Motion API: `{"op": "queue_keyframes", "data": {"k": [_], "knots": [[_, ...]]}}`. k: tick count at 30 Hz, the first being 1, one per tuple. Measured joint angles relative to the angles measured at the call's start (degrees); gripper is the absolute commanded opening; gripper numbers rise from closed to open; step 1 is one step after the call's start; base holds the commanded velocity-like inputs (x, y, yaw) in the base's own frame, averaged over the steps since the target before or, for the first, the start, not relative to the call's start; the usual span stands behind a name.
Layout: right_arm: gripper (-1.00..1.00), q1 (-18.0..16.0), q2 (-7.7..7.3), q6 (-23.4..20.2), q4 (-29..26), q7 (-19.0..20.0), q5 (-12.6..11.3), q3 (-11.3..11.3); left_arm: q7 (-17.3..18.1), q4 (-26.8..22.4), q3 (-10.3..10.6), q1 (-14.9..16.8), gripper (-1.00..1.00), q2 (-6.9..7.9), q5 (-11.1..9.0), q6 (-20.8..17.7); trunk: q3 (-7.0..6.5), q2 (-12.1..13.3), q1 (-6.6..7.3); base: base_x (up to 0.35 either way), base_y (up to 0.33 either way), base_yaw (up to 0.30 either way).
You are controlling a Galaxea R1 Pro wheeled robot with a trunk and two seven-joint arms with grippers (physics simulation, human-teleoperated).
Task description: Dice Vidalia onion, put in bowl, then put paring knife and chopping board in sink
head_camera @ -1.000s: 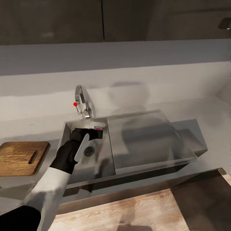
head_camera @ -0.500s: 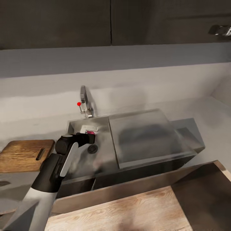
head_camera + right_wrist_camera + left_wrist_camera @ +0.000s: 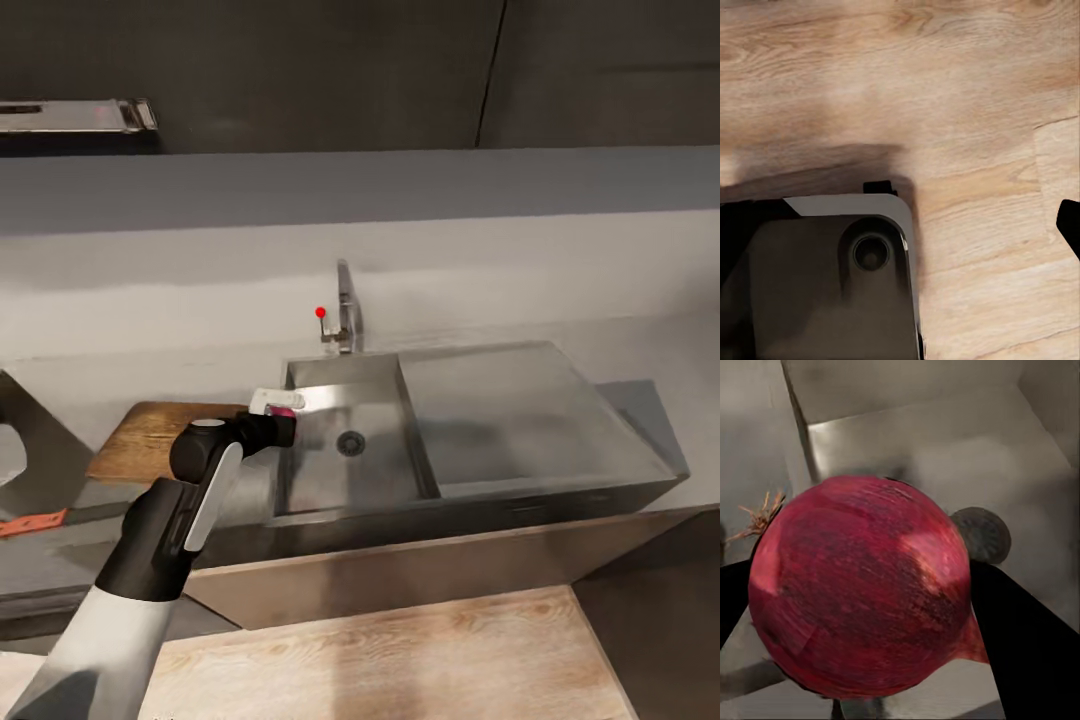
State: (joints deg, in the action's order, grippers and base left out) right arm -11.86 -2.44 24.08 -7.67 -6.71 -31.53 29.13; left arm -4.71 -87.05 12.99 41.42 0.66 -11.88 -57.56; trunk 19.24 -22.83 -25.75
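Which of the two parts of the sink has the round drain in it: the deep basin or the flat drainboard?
The deep basin, on the tap side of the sink, has the round drain. The flat drainboard beside it is shallow and bears no hole.

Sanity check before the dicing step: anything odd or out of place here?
Nothing stands out. The left gripper holds the Vidalia onion intact above the sink; the chopping board lies flat on the countertop.
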Motion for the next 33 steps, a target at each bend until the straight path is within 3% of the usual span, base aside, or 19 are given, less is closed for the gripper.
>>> {"op": "queue_keyframes", "data": {"k": [10, 18, 33], "knots": [[1.00, 0.0, -0.06, 0.0, 0.0, 0.0, 0.0, 0.0, 0.0, 0.1, 0.0, 0.0, -1.00, 0.00, 0.0, 0.0, -0.67, 0.0, 0.00, 0.153, 0.286, 0.225], [1.00, 0.0, -0.09, 0.0, 0.0, 0.0, 0.0, 0.0, 0.0, 0.1, 0.1, 0.0, -1.00, -0.01, 0.0, 0.0, -0.85, 0.0, -0.02, -0.122, 0.249, 0.053], [1.00, 0.0, -0.09, 0.0, 0.0, 0.0, -0.6, 0.0, 0.0, 0.4, 0.1, 0.0, -1.00, 0.05, 0.0, 0.0, -0.85, 0.0, 0.00, 0.044, 0.054, 0.001]]}}
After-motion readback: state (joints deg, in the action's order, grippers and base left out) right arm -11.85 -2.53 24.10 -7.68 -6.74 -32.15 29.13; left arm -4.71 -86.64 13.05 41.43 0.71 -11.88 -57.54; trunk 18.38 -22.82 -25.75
